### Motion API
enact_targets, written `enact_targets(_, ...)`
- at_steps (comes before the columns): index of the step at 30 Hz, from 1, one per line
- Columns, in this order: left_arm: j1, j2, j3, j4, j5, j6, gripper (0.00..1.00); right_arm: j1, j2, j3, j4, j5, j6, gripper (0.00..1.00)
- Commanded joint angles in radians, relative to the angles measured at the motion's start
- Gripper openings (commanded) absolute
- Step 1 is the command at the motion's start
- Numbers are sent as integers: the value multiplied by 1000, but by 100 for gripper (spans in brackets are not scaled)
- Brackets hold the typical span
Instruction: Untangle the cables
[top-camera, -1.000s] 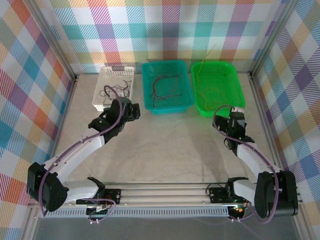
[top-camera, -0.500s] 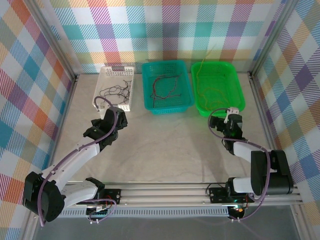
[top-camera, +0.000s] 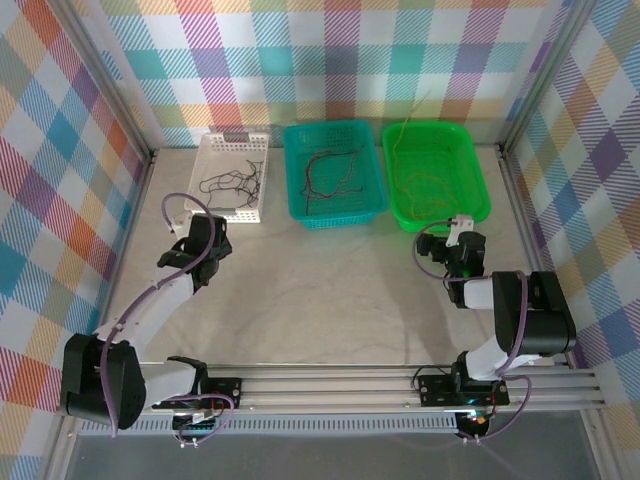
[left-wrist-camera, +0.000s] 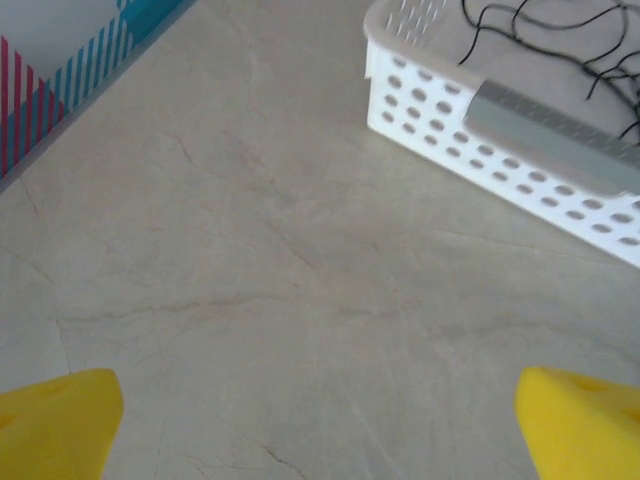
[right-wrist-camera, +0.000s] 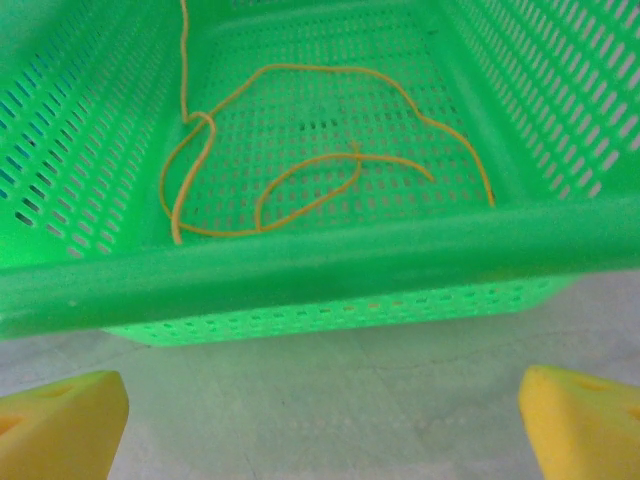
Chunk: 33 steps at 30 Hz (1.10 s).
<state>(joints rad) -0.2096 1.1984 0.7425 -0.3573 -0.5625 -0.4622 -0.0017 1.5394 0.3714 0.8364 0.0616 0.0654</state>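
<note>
Both arms pull back toward their bases

The left claw (top-camera: 210, 232), a second ago right against the near wall of the white perforated plastic basket (top-camera: 228, 178), now sits further left and nearer the arm bases, over bare worktop (top-camera: 320, 290) and apart from the basket, and its arm runs steeper along the left side. The right arm folds up, its elbow bunched above its base, and the right claw (top-camera: 458, 234) shifts slightly left, just before the near wall of the green mesh plastic basket (top-camera: 436, 175).

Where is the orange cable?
The orange cable lies looped on the floor of the green basket, just ahead of the open right claw in the right wrist view; in the top view that basket sits back right, beside the teal basket.
</note>
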Motion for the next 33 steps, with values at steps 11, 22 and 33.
enact_targets(11, 108, 32, -201, 546, 76, 272, 100, -7, -12, -14, 86, -10, -10, 100)
enact_targets(22, 127, 254, -287, 990, 201, 392, 100, -6, -10, -7, 75, -10, -10, 100)
enact_targets(33, 125, 380, -339, 1220, 336, 462, 100, -6, -9, 1, 63, -19, -12, 100)
